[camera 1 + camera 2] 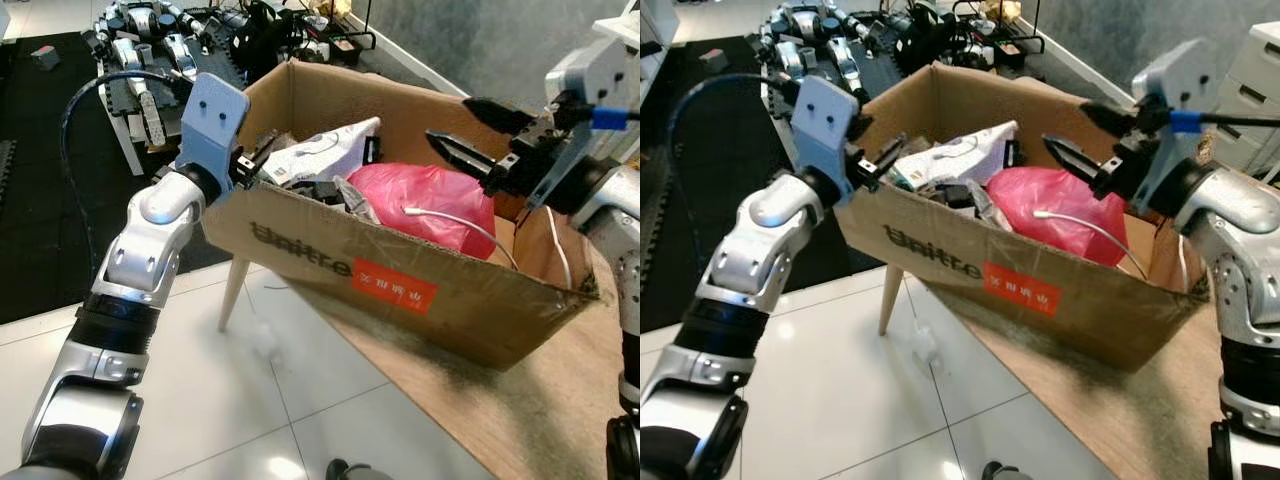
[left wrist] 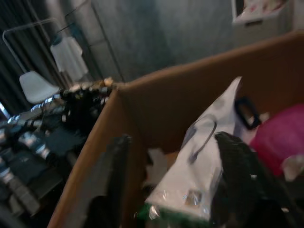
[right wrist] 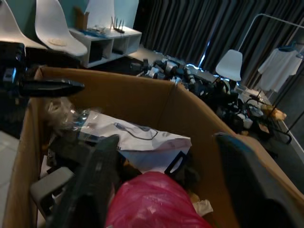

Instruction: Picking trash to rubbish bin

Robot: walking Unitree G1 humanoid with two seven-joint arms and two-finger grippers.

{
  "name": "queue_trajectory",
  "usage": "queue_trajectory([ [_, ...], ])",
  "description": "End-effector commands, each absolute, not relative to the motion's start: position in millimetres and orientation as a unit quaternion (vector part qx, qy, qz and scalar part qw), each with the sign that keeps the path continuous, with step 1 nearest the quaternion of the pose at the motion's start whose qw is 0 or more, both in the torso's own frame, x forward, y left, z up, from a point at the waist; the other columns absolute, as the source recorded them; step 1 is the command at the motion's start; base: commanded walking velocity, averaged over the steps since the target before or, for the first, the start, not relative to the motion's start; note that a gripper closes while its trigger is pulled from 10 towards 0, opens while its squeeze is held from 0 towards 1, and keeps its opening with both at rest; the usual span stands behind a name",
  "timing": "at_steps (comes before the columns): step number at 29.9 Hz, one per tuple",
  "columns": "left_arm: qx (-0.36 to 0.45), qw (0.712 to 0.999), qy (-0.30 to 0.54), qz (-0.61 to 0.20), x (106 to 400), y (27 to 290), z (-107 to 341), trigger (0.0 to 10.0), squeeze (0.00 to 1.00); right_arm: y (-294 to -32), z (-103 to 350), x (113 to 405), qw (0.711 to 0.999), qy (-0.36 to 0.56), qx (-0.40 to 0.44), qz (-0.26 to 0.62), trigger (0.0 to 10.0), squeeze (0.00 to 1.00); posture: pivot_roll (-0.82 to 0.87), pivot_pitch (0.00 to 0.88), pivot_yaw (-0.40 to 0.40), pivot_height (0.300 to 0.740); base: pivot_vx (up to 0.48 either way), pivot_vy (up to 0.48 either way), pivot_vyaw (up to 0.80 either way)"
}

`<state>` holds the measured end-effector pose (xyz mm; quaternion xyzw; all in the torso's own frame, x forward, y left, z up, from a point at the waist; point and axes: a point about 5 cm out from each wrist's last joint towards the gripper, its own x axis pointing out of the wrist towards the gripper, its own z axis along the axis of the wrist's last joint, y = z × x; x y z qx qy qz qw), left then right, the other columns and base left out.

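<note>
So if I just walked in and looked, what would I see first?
Probably the big cardboard box full of trash on the wooden table, with a bright pink bag and a white bag inside. The left gripper reaches in at one end, and the right gripper hangs open above the pink bag. Behind, robot parts lie on black mats.

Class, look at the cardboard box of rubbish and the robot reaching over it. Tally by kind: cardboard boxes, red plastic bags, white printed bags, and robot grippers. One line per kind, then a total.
Cardboard box: 1
Red plastic bag: 1
White printed bag: 1
Robot grippers, left gripper and right gripper: 2
Total: 5
</note>
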<state>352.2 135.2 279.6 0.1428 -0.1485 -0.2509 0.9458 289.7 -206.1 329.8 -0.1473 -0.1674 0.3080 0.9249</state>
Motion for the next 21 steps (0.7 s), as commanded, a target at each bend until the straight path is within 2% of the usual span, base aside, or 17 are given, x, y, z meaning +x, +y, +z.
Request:
queue_trajectory([
  [1, 0.127, 0.940, -0.174, -0.265, 347, 140, 297, 10.0, 1.00, -206, 342, 281, 0.914, -0.209, -0.142, 0.317, 10.0, 1.00, 0.01, 0.097, 0.031, 0.740, 0.000, 0.000, 0.00],
  [3, 0.061, 0.928, -0.213, -0.300, 337, 144, 312, 10.0, 1.00, -205, 350, 275, 0.902, -0.247, -0.122, 0.333, 10.0, 1.00, 0.01, 0.097, 0.031, 0.740, 0.000, 0.000, 0.00],
  [4, 0.024, 0.916, -0.237, -0.322, 330, 146, 321, 10.0, 0.36, -203, 354, 271, 0.892, -0.270, -0.105, 0.347, 10.0, 0.66, 0.02, 0.094, 0.027, 0.740, 0.000, 0.000, 0.00],
  [5, 0.024, 0.916, -0.237, -0.322, 330, 146, 321, 10.0, 0.36, -203, 354, 271, 0.892, -0.270, -0.105, 0.347, 10.0, 0.66, 0.02, 0.094, 0.027, 0.740, 0.000, 0.000, 0.00],
  [6, -0.044, 0.881, -0.279, -0.379, 311, 151, 336, 10.0, 0.00, -198, 362, 258, 0.860, -0.318, -0.061, 0.394, 10.0, 0.00, 0.02, 0.094, 0.027, 0.740, 0.000, 0.000, 0.00],
  [7, -0.044, 0.881, -0.279, -0.379, 311, 151, 336, 10.0, 0.00, -198, 362, 258, 0.860, -0.318, -0.061, 0.394, 10.0, 0.00, 0.02, 0.094, 0.027, 0.740, 0.000, 0.000, 0.00],
  [8, -0.059, 0.863, -0.294, -0.406, 301, 157, 338, 10.0, 0.00, -194, 363, 250, 0.836, -0.341, -0.042, 0.428, 10.0, 0.00, 0.02, 0.094, 0.027, 0.740, 0.000, 0.000, 0.00],
  [10, -0.047, 0.871, -0.283, -0.398, 301, 163, 333, 10.0, 0.00, -189, 358, 245, 0.819, -0.344, -0.036, 0.459, 10.0, 0.00, 0.02, 0.094, 0.027, 0.740, 0.000, 0.000, 0.00],
  [13, -0.044, 0.873, -0.279, -0.398, 301, 165, 331, 10.0, 0.00, -187, 355, 244, 0.814, -0.341, -0.037, 0.469, 10.0, 0.00, 0.02, 0.094, 0.027, 0.740, 0.000, 0.000, 0.00],
  [14, -0.048, 0.859, -0.280, -0.426, 292, 167, 327, 10.0, 0.00, -179, 348, 239, 0.796, -0.330, -0.034, 0.507, 10.0, 0.00, 0.04, 0.089, 0.015, 0.740, 0.000, 0.000, 0.00],
  [17, -0.054, 0.851, -0.281, -0.441, 287, 168, 326, 10.0, 0.00, -176, 345, 237, 0.787, -0.327, -0.028, 0.522, 10.0, 0.00, 0.04, 0.089, 0.015, 0.740, 0.000, 0.000, 0.00],
  [18, -0.072, 0.838, -0.277, -0.465, 280, 170, 323, 10.0, 0.00, -167, 339, 235, 0.773, -0.316, -0.020, 0.550, 10.0, 0.00, 0.05, 0.090, 0.010, 0.740, 0.000, 0.000, 0.00],
  [21, -0.095, 0.827, -0.273, -0.482, 274, 173, 321, 10.0, 0.00, -159, 334, 235, 0.764, -0.305, -0.014, 0.568, 10.0, 0.00, 0.05, 0.091, 0.011, 0.740, 0.000, 0.000, 0.00],
])
